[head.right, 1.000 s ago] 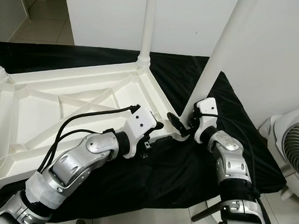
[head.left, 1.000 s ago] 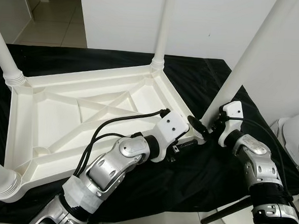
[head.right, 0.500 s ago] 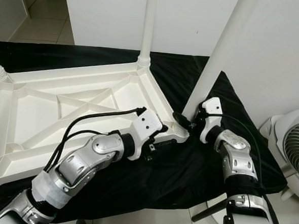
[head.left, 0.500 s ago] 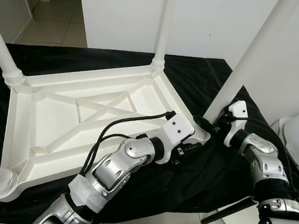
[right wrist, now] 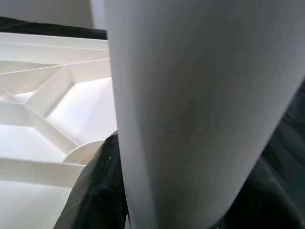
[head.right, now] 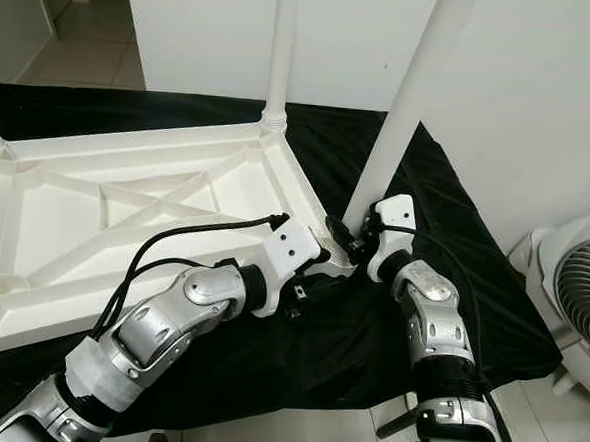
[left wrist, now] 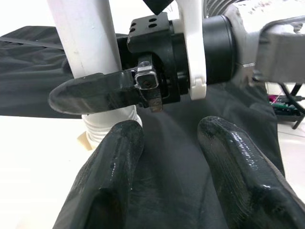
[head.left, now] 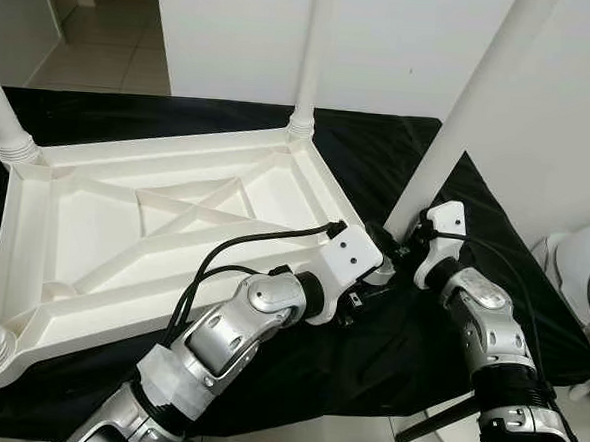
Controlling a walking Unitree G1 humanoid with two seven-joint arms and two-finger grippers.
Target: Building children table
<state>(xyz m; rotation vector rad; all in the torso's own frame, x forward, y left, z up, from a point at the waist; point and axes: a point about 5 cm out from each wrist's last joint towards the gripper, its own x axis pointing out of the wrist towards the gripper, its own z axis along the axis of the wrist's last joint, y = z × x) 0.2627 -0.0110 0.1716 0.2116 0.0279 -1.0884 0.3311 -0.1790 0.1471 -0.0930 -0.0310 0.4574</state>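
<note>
The white table top (head.left: 164, 233) lies upside down on a black cloth (head.left: 367, 356) so its corner sockets face up. At about 3 o'clock, the last leg (head.left: 451, 120) stands in the near corner, the right gripper (head.right: 349, 239) clasping its base to seat it. The left gripper (left wrist: 167, 143), fingers parted and empty, waits just beside it.

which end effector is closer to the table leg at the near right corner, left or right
Right. The right end effector is clamped around the base of that table leg, its fingers on either side. The left end effector sits open just beside the leg's base, over the black cloth, not touching.
</note>
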